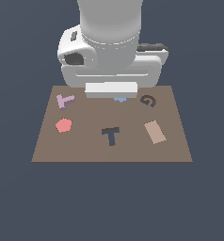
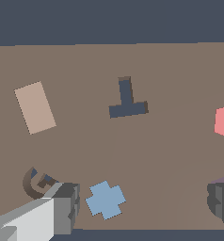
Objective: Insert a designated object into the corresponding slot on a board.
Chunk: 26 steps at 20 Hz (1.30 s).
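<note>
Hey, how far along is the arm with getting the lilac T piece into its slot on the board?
Nothing looks done yet. The lilac T piece lies loose on the board, at the exterior view's left, apart from the dark T slot, which is empty. In hand: nothing; the gripper is open above the light blue piece, fingers spread. Left: move to the T, grasp it, carry and insert it.

Red pentagon point(image 1: 63, 125), blue cross point(image 2: 105, 200), tan rectangle point(image 1: 154, 132)

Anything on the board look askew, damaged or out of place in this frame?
Nothing damaged. The lilac T block lies rotated relative to the navy T slot, and the pale tan rectangle sits tilted on the board. Gripper is open above the blue cross piece.
</note>
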### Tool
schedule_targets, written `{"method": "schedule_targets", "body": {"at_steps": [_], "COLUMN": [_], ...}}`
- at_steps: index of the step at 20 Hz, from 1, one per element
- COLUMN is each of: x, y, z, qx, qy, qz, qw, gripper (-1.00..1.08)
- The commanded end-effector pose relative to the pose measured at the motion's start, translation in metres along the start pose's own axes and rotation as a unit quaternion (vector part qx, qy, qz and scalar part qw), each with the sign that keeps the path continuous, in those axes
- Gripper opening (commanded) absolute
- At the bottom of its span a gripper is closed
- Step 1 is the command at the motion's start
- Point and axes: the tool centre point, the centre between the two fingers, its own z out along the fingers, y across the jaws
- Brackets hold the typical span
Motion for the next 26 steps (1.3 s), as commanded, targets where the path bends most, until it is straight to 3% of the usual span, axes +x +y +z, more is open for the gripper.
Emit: {"method": "schedule_targets", "body": {"at_steps": [1, 13, 26], "x": [0.0, -0.013, -0.043], "y": [0.0, 0.023, 0.1], "z": [0.0, 0.014, 0.059], "qx": [0.0, -0.002, -0.007], "qy": [0.0, 0.003, 0.012], "qz": [0.0, -0.029, -0.119], "qw": [1.0, 0.9996, 0.9928], "gripper": [1.0, 1.0, 1.0]}}
